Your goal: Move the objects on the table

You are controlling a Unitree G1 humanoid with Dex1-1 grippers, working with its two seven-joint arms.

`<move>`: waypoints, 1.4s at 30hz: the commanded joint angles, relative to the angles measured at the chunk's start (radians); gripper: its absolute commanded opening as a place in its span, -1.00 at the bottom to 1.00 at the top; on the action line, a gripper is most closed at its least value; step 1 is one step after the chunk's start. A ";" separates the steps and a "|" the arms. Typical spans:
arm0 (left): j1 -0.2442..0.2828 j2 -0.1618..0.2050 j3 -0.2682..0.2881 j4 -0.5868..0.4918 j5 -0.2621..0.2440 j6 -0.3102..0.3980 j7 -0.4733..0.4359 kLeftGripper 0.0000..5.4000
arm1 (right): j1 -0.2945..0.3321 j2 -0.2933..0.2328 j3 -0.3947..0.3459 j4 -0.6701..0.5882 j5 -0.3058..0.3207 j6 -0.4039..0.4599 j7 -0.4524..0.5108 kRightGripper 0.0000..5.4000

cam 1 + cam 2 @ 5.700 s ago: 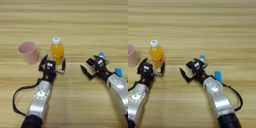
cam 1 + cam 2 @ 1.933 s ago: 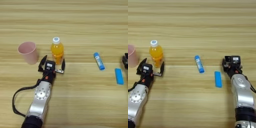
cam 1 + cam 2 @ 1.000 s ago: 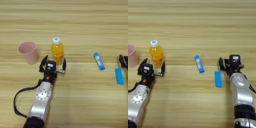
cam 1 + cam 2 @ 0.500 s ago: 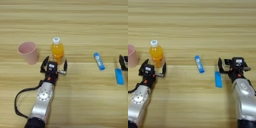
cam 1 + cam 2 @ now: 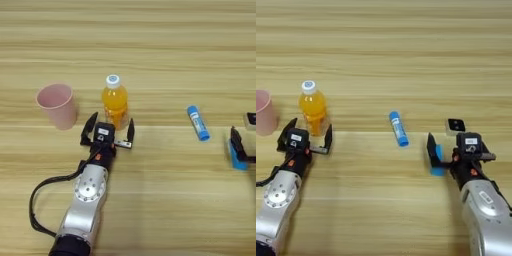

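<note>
Right eye view, lower right: right gripper (image 5: 453, 150), fingers spread, has its left finger over the blue flat bar (image 5: 436, 160), seemingly for a grasp; left gripper (image 5: 108, 132), released, waits below the orange-juice bottle (image 5: 115, 101).

The right gripper (image 5: 456, 150) sits with its fingers spread at the blue bar (image 5: 437, 161), below the beige square (image 5: 456, 126); the blue tube (image 5: 398, 129) lies apart, and the left gripper (image 5: 305, 139) stands open below the juice bottle (image 5: 311, 108) beside the pink cup (image 5: 263, 119)
</note>
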 commanded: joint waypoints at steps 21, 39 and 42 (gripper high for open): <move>-0.006 -0.004 -0.005 -0.003 0.008 0.011 0.006 1.00 | 0.012 0.012 0.050 0.063 -0.016 0.022 0.005 0.99; -0.003 -0.003 -0.005 -0.009 0.008 0.013 0.006 1.00 | 0.008 0.010 0.067 0.117 -0.024 0.060 0.008 0.99; -0.003 -0.003 -0.004 -0.009 0.008 0.013 0.006 1.00 | 0.008 0.008 0.071 0.123 -0.026 0.070 0.010 0.96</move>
